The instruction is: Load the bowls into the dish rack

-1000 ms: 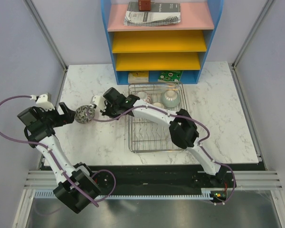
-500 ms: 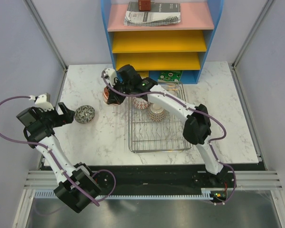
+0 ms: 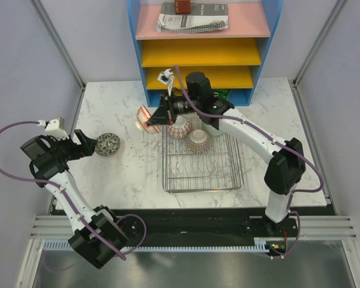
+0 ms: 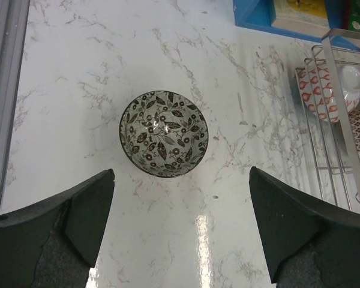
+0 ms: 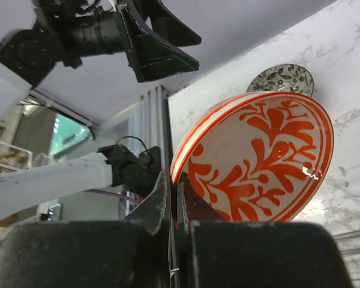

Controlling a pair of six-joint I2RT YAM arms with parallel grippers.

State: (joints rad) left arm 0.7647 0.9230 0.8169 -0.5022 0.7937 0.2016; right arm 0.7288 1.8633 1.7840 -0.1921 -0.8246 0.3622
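Note:
My right gripper [image 3: 158, 114] [image 5: 173, 180] is shut on the rim of a white bowl with red bands [image 3: 145, 119] [image 5: 258, 156], holding it tilted on edge in the air just off the dish rack's far left corner. The wire dish rack [image 3: 198, 171] [image 4: 342, 102] holds a red-patterned bowl [image 3: 179, 129] [image 4: 321, 90] and a finer-patterned bowl [image 3: 198, 140]. A grey-brown leaf-patterned bowl [image 3: 107, 144] [image 4: 164, 133] [image 5: 282, 78] sits upright on the marble. My left gripper [image 3: 84, 144] [image 4: 181, 186] hovers open just left of it, touching nothing.
A blue-framed shelf unit [image 3: 198, 54] with yellow and pink trays stands right behind the rack. The table's metal edge rail [image 4: 3, 90] runs along the left. The right arm's links [image 3: 252, 135] stretch over the rack's right side.
The right arm has swung from beside the grey-brown bowl up toward the rack's far left corner, lifting the red-banded bowl. The left arm has not moved.

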